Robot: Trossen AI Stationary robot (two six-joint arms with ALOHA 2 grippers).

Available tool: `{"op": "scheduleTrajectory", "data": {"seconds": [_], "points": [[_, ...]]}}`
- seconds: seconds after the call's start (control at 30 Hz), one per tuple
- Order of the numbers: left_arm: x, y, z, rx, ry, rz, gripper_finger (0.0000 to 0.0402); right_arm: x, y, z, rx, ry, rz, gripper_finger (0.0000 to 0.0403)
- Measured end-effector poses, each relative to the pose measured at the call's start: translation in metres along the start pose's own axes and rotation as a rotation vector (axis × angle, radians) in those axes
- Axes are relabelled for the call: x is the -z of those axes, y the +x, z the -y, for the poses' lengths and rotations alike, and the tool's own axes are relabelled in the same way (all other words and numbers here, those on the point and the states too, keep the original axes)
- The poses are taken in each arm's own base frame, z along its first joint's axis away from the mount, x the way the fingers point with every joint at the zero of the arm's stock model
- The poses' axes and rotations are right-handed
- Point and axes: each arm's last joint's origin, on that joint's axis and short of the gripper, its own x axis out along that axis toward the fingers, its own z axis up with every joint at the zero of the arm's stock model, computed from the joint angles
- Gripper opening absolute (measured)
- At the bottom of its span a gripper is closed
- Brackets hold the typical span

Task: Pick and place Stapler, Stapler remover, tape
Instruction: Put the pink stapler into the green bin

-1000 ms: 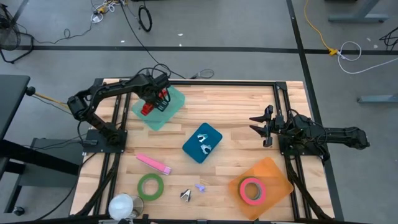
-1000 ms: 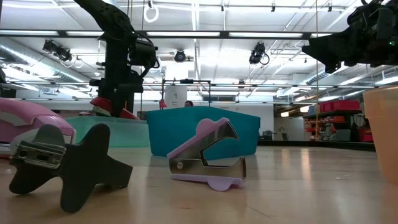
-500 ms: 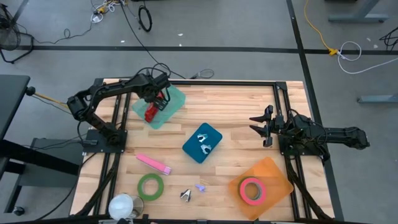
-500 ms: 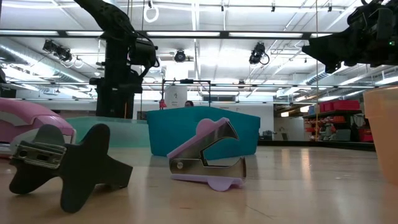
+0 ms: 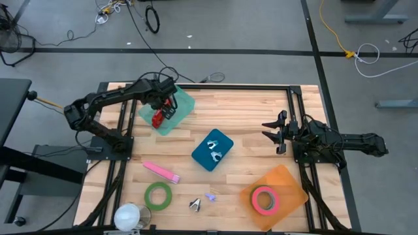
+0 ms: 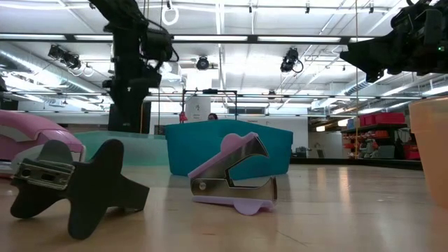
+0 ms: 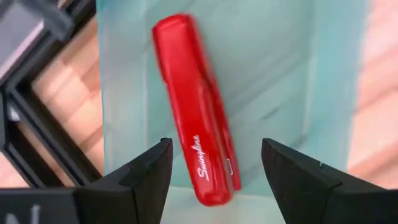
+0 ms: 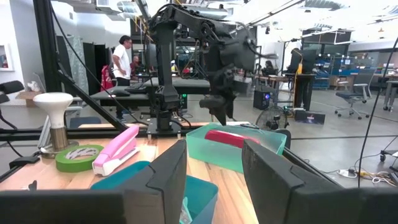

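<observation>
Left gripper (image 5: 163, 108): you see it above the green tray, with the fingers spread apart on both sides of the red stapler and holding nothing. In the left wrist view the two fingers (image 7: 140, 174) stand clear of the stapler.
Red stapler (image 7: 196, 109): it lies flat inside the green tray (image 5: 184, 104), at the far left part of the table. It is free from the gripper.
Right gripper (image 5: 277, 132): your right arm waits at the right side of the table, above the wood. The fingers are partly apart and you can see nothing between them.
Blue tray (image 5: 212, 149): it stands in the middle of the table. Two pale removers lie inside it.
Removers: a black remover (image 6: 77, 183) and a purple remover (image 6: 234, 175) lie on the wood at the near edge, close to each other but not touching.
Pink stapler (image 5: 160, 171): it lies on the wood, between the green tray and the green tape.
Green tape (image 5: 157, 195): it lies flat on the wood near the front left corner.
Pink tape (image 5: 264, 198): it lies inside the orange tray (image 5: 287, 179), at the front right.
Room: in the right wrist view you see a person (image 8: 123, 59) standing well behind the table.
</observation>
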Motion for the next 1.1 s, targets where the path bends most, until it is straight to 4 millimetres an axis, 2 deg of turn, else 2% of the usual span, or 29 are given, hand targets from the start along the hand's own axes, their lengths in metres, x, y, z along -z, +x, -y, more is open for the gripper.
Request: {"op": "scheduleTrajectory", "data": {"seconds": [0.23, 0.5, 1.1], "points": [[0.016, -0.032, 0.017, 0.118, 0.208, 0.105, 0.0248, 0.000, 0.000, 0.000, 0.000, 0.000, 0.000, 0.0155], [0.043, -0.065, 0.045, 0.322, 0.450, 0.189, 0.0248, 0.000, 0.000, 0.000, 0.000, 0.000, 0.000, 0.0155], [0.113, -0.099, 0.111, 0.584, 0.900, 0.179, 0.0248, 0.000, 0.000, 0.000, 0.000, 0.000, 0.000, 0.0155]]}}
